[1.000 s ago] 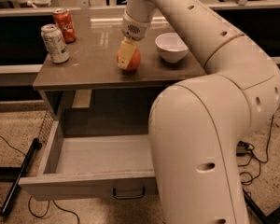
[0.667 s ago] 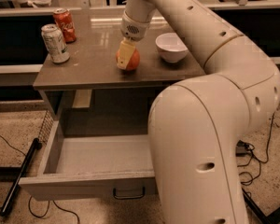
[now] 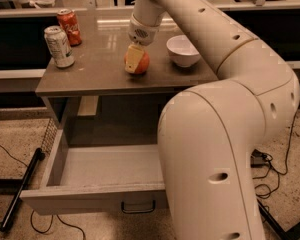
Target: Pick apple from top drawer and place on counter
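The apple [image 3: 144, 63], red-orange, sits on the counter [image 3: 95, 66] near its middle. My gripper [image 3: 138, 62] reaches down from the arm and is opening at the apple; one cream finger [image 3: 133, 59] covers the apple's left side and the other is hidden behind it. The apple's base rests on or just above the counter. The top drawer [image 3: 90, 198] is pulled out wide below the counter, its inside bare, with a dark handle [image 3: 138, 206] on the front panel. My arm's large white links fill the right half of the view.
A white bowl [image 3: 182, 50] stands right of the apple. A silver can [image 3: 59, 46] and a red soda can [image 3: 69, 27] stand at the counter's left. A black pole [image 3: 20, 189] and cables [image 3: 270, 179] lie on the floor.
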Motion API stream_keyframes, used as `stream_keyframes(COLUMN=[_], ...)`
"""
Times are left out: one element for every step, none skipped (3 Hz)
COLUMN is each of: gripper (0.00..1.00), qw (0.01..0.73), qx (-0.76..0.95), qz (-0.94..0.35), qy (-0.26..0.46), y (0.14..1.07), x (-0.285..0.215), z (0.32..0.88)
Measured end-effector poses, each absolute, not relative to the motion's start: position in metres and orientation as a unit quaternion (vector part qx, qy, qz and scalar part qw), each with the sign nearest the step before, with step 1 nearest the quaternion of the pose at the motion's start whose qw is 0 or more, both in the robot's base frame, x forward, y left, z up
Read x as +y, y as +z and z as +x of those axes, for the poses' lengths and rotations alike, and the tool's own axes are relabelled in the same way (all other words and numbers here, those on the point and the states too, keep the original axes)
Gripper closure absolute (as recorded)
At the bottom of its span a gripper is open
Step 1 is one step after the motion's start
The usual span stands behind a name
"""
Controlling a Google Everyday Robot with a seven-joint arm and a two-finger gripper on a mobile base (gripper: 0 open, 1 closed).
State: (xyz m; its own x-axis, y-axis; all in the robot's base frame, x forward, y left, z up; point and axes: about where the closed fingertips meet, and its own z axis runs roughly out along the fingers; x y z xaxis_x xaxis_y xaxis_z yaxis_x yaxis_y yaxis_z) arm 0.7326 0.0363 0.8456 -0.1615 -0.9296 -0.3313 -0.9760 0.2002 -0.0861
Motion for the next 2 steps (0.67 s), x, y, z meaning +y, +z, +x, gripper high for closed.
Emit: stream_keyframes(gripper=[0.00, 0.00], qw=[0.157, 0.158], qx=[0.758, 0.758], qz=[-0.628, -0.629], qy=[0.074, 0.074], y=[0.8425, 0.8423], x=[0.0382, 0.0388], z=[0.7338, 0.7340])
